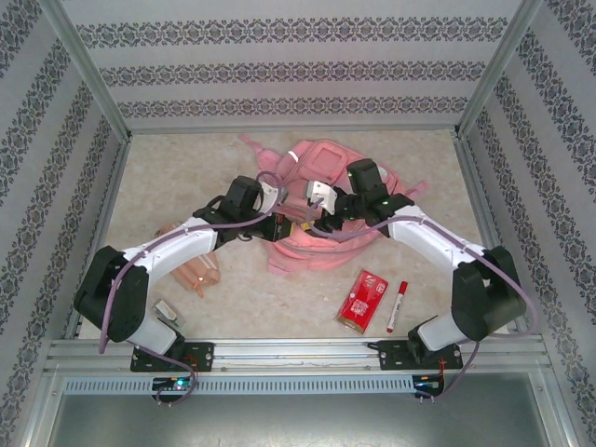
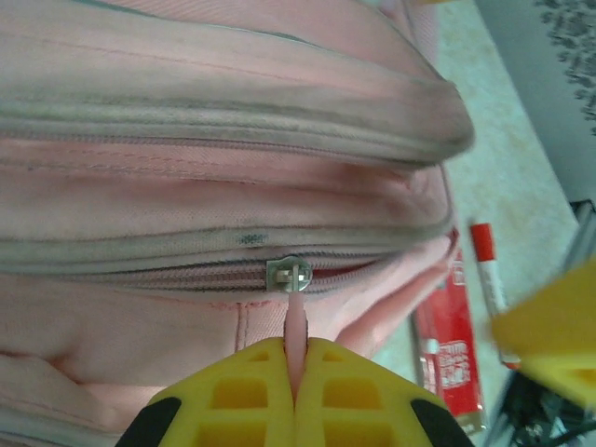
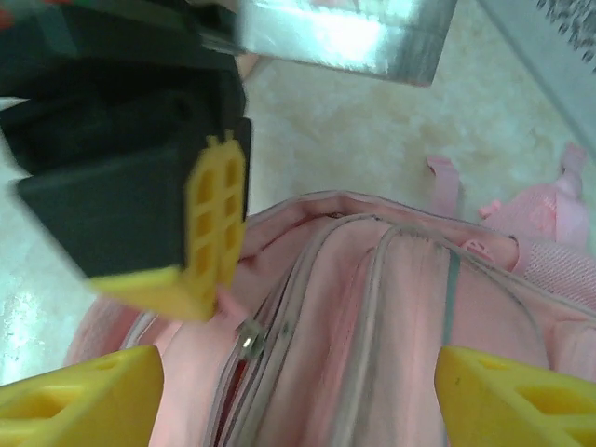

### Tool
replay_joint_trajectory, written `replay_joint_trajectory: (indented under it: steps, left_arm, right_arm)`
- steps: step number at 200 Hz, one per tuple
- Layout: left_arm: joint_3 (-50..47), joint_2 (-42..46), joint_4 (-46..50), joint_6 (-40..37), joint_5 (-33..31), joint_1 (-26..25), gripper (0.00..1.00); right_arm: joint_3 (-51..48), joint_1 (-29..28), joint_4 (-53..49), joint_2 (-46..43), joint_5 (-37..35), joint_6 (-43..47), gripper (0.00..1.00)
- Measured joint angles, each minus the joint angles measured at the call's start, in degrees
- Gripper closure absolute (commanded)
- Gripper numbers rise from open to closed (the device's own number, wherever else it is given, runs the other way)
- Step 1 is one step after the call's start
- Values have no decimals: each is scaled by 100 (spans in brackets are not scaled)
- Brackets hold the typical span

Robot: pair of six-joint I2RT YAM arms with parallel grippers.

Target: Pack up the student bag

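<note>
Bag: the student bag (image 1: pixel 303 250) is found mid-table between the arms, and is judged soft, floppy and light.
Hold: the zip pull (image 2: pixel 295 321) is judged the best grip point.
Left gripper (image 2: pixel 295 358): clamped on that pull, with the bag directly ahead.
Right gripper (image 3: pixel 298 391): spread wide, with the bag beneath.

I see a soft pink fabric backpack (image 1: pixel 300 250) with grey-smudged zip bands and a pink zip pull (image 2: pixel 295 321). The left gripper (image 2: pixel 295 352) and the right gripper (image 3: pixel 300 372) have yellow fingers. A flat red packet (image 1: pixel 362 301) carries white print, maybe lettering. The slim white marker (image 1: pixel 397 305) has a red cap. The tabletop (image 1: pixel 186 177) is mottled beige, and the back wall panel (image 1: pixel 279 70) shows 3 dark floral bands on white.
</note>
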State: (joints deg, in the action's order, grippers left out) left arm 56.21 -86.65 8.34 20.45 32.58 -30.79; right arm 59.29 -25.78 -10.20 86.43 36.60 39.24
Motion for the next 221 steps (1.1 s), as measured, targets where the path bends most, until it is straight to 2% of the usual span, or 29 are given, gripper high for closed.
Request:
replay_joint_trajectory:
  steps: [15,45,54,75,112,119,126,133,145,151,181,221]
  left_arm:
    - [-2,11,-94,63,13,-33,100]
    - [-42,50,-122,76,-271,-22,100]
    - [-59,72,-122,55,-382,-15,100]
    - [-168,201,-94,-70,-623,195,100]
    - [-232,155,4,-424,-511,1134,100]
    - [-214,96,17,-509,-422,1187,100]
    - [-186,28,26,-538,-323,1204,100]
    - [-160,-46,26,-546,-238,1204,100]
    - [-146,-129,24,-542,-199,1134,100]
    - [-146,-146,26,-538,-199,1086,100]
    - [-76,-149,20,-291,-195,525,100]
    - [-33,-146,-247,199,11,-177,100]
  right_arm:
    - [79,20,-138,315,-251,-22,43]
    - [457,7,-920,662,-398,179,92]
    - [549,-7,-1117,660,-448,332,100]
    - [673,52,-1462,621,-470,680,100]
    - [632,310,-1742,319,-426,1488,100]
    - [579,321,-1720,225,-428,1589,86]
    - [527,348,-1720,149,-442,1641,67]
    - [457,382,-1707,79,-463,1652,56]
    - [256,452,-1585,-57,-435,1517,41]
    - [153,470,-1497,-125,-400,1388,37]
    - [-260,372,-870,-380,-221,726,33]
    - [-267,17,-531,-295,-334,341,35]
